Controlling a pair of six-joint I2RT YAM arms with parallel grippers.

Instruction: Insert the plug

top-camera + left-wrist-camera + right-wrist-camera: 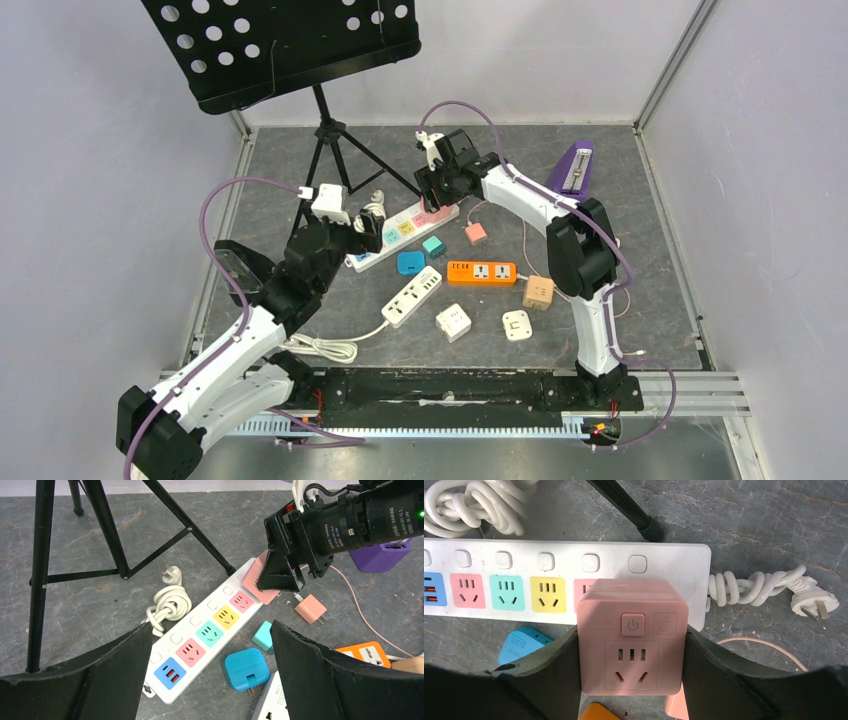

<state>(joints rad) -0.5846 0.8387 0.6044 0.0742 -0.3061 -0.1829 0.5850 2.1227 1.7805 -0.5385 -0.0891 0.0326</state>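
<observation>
rail (450, 385) nearest; grey mat (660, 290), pale walls (100, 150); right tool (631, 639) grips pink cube (632, 600)

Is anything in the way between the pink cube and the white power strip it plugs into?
Nothing visible. The right gripper holds the pink cube directly over the cord end of the white power strip, just past its last pink socket. The cube hides the spot beneath it, so I cannot see there.

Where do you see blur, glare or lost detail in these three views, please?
Top external: even, soft light, faint shadows, all sharp. Left wrist: colourful power strip crisp, near tool fingers nearly black. Right wrist: pink cube socket sharp; coiled white cord slightly overexposed.
</observation>
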